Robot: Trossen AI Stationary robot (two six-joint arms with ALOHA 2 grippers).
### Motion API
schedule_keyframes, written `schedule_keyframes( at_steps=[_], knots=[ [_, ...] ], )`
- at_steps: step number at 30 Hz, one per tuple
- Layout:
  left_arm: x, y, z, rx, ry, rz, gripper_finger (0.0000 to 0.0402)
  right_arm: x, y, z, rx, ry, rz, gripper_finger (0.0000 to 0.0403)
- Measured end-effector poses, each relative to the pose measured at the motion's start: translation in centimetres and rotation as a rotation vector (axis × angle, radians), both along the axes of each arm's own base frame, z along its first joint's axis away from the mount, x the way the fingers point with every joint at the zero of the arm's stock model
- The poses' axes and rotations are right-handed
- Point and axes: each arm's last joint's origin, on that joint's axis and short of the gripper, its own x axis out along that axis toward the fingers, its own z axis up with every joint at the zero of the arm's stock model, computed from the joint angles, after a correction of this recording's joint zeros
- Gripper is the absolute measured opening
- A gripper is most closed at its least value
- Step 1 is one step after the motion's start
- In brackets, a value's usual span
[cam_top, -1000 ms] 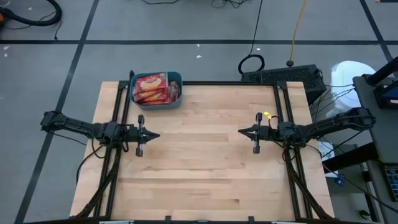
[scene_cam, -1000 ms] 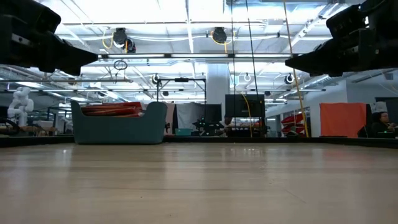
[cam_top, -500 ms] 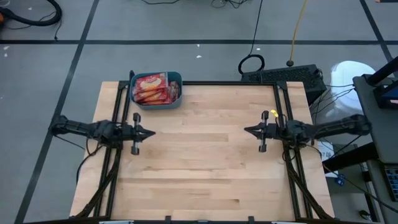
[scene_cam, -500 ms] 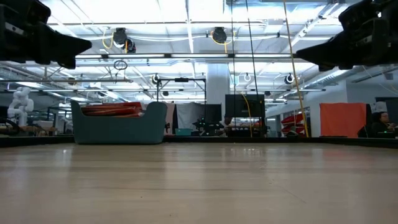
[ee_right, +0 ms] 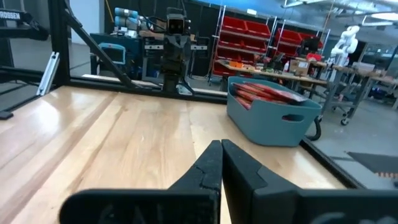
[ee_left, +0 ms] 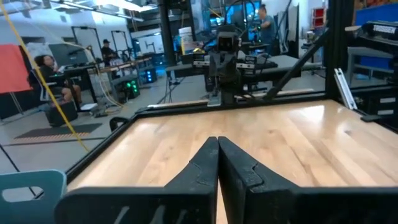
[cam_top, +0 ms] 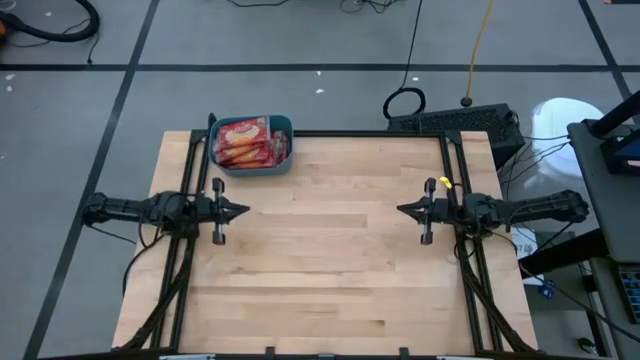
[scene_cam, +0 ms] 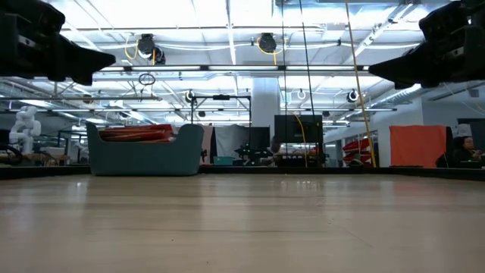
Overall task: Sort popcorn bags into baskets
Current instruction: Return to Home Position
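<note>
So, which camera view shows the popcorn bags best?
High view: it looks straight down on the popcorn bags in the blue bin. Low and right wrist views show only red edges above its rim; left wrist view shows none.

Teal-blue on the basket (cam_top: 287, 152), plain, with no pattern. Red on the popcorn bags (cam_top: 243, 143) inside it, with a yellow-cream picture on the topmost face. Pale blond wood in plank stripes on the table (cam_top: 330, 260), edged by a black frame (cam_top: 370, 133). Matte black on the left gripper (cam_top: 243, 211) and the right gripper (cam_top: 402, 209) alike. Grey on the floor (cam_top: 300, 40), crossed by dark lines. Orange on a panel (scene_cam: 418, 145) beyond the table, red on storage bins (ee_right: 249, 46) in the room
</note>
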Motion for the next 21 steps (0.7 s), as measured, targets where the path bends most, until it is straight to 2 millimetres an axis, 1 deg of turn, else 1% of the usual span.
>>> schedule_keyframes(
  at_steps=[3, 8, 12, 15, 21],
  knots=[
    [0.0, 0.1, -0.1, -0.005, 0.009, 0.000, 0.0004, -0.1, 0.0, 0.1, -0.030, -0.012, 0.000, 0.0000],
    [0.0, 0.3, -0.1, -0.012, 0.011, 0.011, 0.0010, -0.5, -0.1, 0.2, -0.104, -0.013, -0.009, 0.0000],
    [0.0, 0.3, -0.1, -0.029, 0.013, 0.003, 0.0004, -1.0, -0.2, 0.6, -0.117, -0.063, -0.032, 0.0000],
    [0.0, 0.3, -0.1, -0.037, 0.015, -0.011, 0.0007, -1.2, -0.2, 0.5, -0.104, -0.059, -0.031, 0.0000],
    [0.0, 0.3, -0.2, -0.035, 0.019, -0.012, 0.0010, -1.2, -0.1, 0.3, -0.025, -0.057, 0.008, 0.0000]
  ],
)
